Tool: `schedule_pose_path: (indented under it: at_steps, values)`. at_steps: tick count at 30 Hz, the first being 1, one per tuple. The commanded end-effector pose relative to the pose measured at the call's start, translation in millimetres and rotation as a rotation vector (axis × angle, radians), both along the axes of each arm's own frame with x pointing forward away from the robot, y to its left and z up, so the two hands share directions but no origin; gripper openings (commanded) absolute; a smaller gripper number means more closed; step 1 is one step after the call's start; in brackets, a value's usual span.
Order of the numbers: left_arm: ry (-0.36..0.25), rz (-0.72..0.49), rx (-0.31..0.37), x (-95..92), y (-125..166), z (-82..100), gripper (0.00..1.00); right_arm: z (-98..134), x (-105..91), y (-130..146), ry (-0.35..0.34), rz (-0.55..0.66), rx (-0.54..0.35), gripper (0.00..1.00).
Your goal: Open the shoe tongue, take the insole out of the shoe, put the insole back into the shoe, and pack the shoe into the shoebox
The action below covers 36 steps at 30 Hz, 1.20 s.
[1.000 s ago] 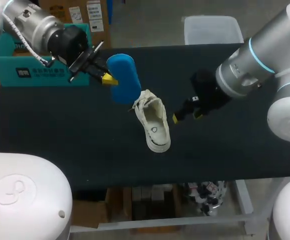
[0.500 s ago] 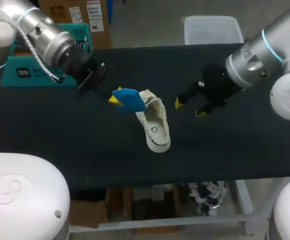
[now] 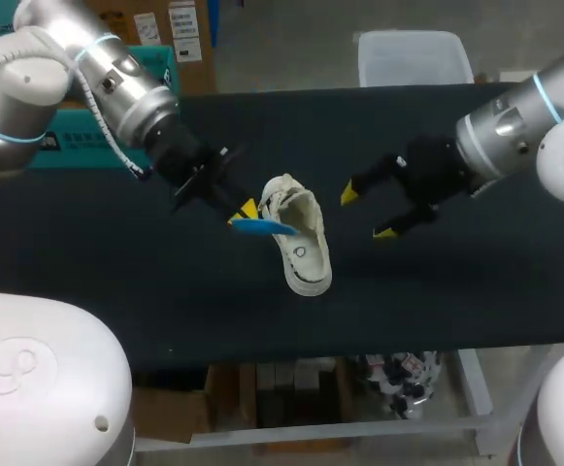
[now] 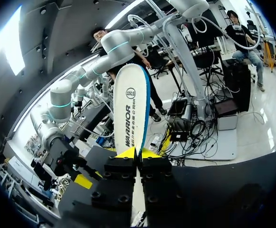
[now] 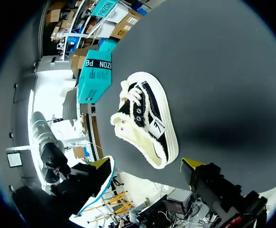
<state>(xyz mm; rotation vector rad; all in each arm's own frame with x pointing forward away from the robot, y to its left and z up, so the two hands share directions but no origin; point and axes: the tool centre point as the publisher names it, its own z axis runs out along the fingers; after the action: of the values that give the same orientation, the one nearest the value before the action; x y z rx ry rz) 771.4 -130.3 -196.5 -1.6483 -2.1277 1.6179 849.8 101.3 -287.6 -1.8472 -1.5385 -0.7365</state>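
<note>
A cream, fleece-lined shoe with black sides lies upright mid-table, its opening facing up. My left gripper is shut on the heel end of the blue-edged white insole. The insole is held edge-on and nearly upright at the shoe's laced end, just left of it. In the left wrist view the insole stands straight out from between the yellow tips. My right gripper hangs wide open to the right of the shoe, holding nothing. The teal shoebox sits at the far left, partly behind my left arm.
Bare black tabletop lies in front of the shoe and on both sides. The table's front edge runs close below the shoe in the head view.
My left gripper carried the insole down and right to the shoe, tipping it from broad face up to nearly upright. My right gripper turned roughly in place, still open.
</note>
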Motion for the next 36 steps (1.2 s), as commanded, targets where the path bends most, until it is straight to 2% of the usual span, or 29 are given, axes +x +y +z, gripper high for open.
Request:
schedule_pose_path:
  at_steps: [1, 12, 16, 19, 25, 29, 33, 36]
  values:
    - [0.017, -0.029, -0.01, 18.3, -10, -9.2, 0.0, -7, 9.9, 3, 0.091, 0.07, 0.064, 1.0]
    - [0.002, -0.051, -0.048, 42.2, -24, -27.1, 0.0, -7, 9.9, 3, 0.091, 0.07, 0.064, 1.0]
    - [0.002, -0.053, -0.05, 43.0, -30, -31.8, 0.0, -10, 12.6, 10, 0.104, -0.029, 0.264, 1.0]
    - [-0.008, -0.057, -0.051, 41.9, -31, -32.3, 0.0, -11, 11.3, 12, 0.148, -0.123, 0.361, 1.0]
    - [-0.052, -0.037, -0.046, 39.5, -33, -33.3, 0.0, -12, -1.0, 16, 0.247, -0.231, 0.473, 1.0]
    - [-0.051, -0.031, -0.043, 38.3, -31, -36.0, 0.0, -11, -6.2, 22, 0.288, -0.279, 0.559, 1.0]
    - [-0.064, -0.014, -0.041, 35.8, -31, -40.8, 0.0, -7, -9.1, 28, 0.338, -0.293, 0.572, 1.0]
    - [-0.075, -0.004, -0.039, 33.3, -31, -44.1, 0.0, -8, -11.0, 36, 0.4, -0.289, 0.57, 0.98]
